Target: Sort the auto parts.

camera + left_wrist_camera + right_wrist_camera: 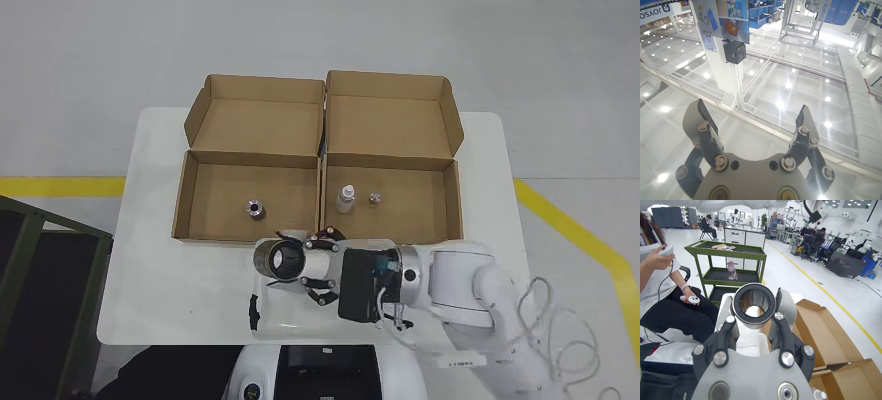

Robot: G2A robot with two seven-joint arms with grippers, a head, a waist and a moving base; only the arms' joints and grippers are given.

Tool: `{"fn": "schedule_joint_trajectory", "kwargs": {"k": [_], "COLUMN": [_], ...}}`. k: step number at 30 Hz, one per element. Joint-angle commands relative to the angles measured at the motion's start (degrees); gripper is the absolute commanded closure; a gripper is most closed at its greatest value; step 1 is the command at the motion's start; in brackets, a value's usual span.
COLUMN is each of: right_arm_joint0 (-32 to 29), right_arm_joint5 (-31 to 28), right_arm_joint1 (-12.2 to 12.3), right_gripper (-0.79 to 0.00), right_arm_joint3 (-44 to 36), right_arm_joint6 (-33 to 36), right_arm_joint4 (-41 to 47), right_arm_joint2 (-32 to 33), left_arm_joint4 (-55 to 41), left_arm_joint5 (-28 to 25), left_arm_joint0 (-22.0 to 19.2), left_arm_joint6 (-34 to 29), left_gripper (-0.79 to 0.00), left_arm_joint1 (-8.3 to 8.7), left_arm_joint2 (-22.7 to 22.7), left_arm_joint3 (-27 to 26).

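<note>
On the table [150, 200] two boxes sit side by side; the left box [197, 192] holds one metal fitting [254, 209]; the right box [425, 200] holds a small bottle [345, 198] with a tiny part [375, 198] just beside it; before their meeting walls the right gripper [308, 266] clasps a sleeve [279, 260]; a cart [40, 290] stands left of the table.

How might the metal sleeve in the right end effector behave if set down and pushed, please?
The metal sleeve looks rigid and thick-walled, so probably heavy for its size. Its smooth round body, gripped sideways by the right end effector, would likely roll on the table.
</note>
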Motion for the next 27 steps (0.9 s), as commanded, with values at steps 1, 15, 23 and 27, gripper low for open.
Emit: {"fn": "schedule_joint_trajectory", "kwargs": {"k": [1, 15, 23, 27], "right_arm_joint0": [0.17, 0.29, 2.68, 4.07], "right_arm_joint5": [0.36, 3.40, 4.68, 3.87], "right_arm_joint1": [0.06, 0.80, 1.20, 1.41], "right_gripper": [0.000, 0.000, 0.000, 0.000], "right_arm_joint3": [-0.65, -5.38, -4.96, -2.48], "right_arm_joint6": [-0.14, -3.26, -3.76, -5.67], "right_arm_joint4": [0.95, 5.93, 10.20, 11.07], "right_arm_joint2": [0.18, 6.12, 10.09, 12.65], "left_arm_joint4": [0.00, 0.00, 0.00, 0.00], "left_arm_joint5": [0.00, 0.00, 0.00, 0.00], "left_arm_joint0": [0.00, 0.00, 0.00, 0.00], "left_arm_joint6": [0.00, 0.00, 0.00, 0.00], "left_gripper": [-0.785, -0.785, -0.785, -0.785], "left_arm_joint1": [0.00, 0.00, 0.00, 0.00], "left_arm_joint2": [0.00, 0.00, 0.00, 0.00], "left_arm_joint3": [0.00, 0.00, 0.00, 0.00]}}
